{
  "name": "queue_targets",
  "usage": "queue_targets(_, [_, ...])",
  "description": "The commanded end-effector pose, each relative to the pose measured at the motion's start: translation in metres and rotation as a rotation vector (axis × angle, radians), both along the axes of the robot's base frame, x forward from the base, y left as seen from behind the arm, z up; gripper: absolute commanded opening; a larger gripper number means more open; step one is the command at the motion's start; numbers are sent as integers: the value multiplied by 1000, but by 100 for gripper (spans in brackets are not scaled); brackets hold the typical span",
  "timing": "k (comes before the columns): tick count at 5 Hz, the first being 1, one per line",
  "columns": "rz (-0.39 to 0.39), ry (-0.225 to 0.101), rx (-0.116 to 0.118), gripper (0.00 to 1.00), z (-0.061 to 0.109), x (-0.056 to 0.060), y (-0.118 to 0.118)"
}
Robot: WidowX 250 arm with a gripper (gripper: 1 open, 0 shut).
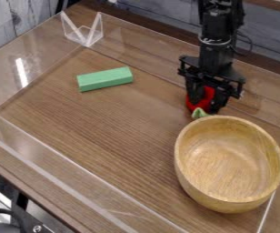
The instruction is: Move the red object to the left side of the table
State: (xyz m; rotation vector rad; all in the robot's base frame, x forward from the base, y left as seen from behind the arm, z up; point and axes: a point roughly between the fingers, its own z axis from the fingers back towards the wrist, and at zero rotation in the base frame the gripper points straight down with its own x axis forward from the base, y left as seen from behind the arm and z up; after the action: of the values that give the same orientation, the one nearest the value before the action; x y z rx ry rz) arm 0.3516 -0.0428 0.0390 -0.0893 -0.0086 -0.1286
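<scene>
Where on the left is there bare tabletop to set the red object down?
Bare wood runs from the green block forward to the near acrylic wall, left of the wooden bowl. It is crowded where the pincer straddles the red object beside the bowl.

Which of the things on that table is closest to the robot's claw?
The red object, the little strawberry-like toy right under the gripper. The wooden bowl sits nearer the camera, and the green block lies far off to the left.

A bright red object [201, 103] with a green tip, a green block [105, 79], a pale wooden bowl [229, 162], a brown wood-grain table [94, 127].
</scene>
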Motion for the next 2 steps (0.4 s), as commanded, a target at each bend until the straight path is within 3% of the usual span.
queue_targets(1, [18, -50, -5, 0, 12, 12, 5])
queue_targets(2, [24, -52, -7, 0, 13, 13, 7])
